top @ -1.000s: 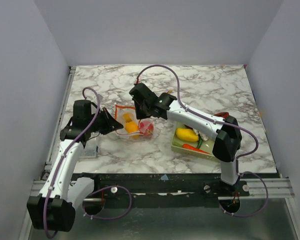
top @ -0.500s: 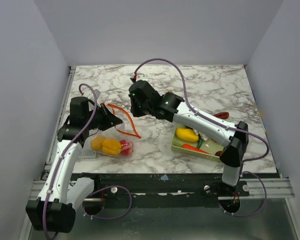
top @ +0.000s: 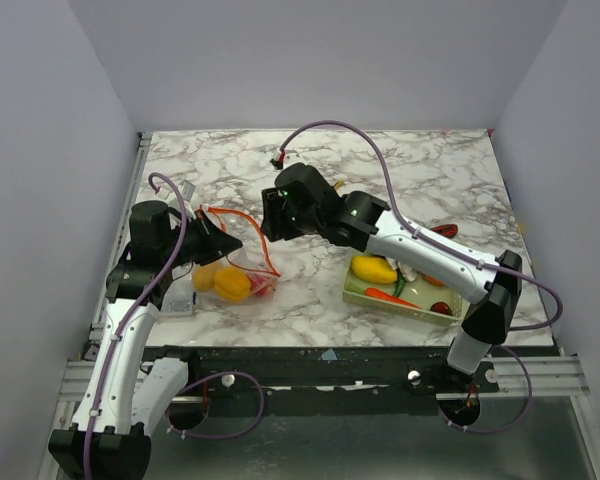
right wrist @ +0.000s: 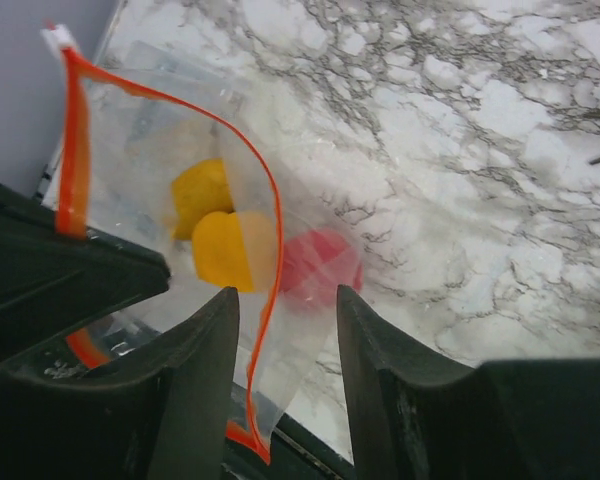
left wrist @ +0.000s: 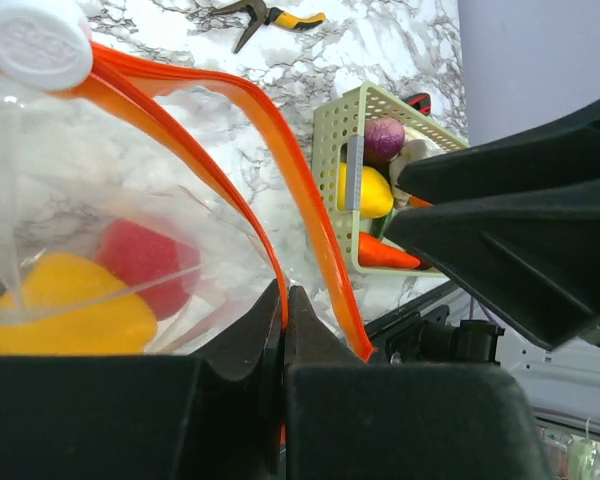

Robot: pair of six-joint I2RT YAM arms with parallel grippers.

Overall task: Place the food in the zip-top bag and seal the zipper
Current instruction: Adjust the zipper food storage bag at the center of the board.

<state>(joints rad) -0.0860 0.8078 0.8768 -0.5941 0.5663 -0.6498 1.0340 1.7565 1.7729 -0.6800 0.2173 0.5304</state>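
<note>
The zip-top bag (top: 242, 268) is shown on the left part of the counter (top: 420, 180), in front of the left arm. Its lower part is rested on the marble surface and its upper edge is lifted. The zipper (left wrist: 300, 205) is seen as an orange strip along that edge. Its two halves are parted, so that the mouth is left unsealed. A white slider (left wrist: 35, 40) is carried at one end of the strip.

The left gripper (left wrist: 283, 300) is closed, and one half of the zipper is pinched between its fingers. The right gripper (right wrist: 285, 310) is held at the bag's mouth with its fingers apart. The orange strip is seen running through the gap between them; whether it is touched by either finger cannot be told.

Part of the food (right wrist: 230, 250) is contained in the bag: two yellow pieces and a red piece (right wrist: 325, 265) are visible through the clear plastic. Further food is kept in a pale green basket (left wrist: 328, 150), which is set on the counter to the right of the bag and apart from it. A yellow piece, a carrot-like piece (top: 385, 295), a purple piece (left wrist: 383, 135) and a white bulb (left wrist: 420, 155) are seen there. Yellow-handled pliers (left wrist: 270, 15) are laid on the counter beyond the bag.
</note>
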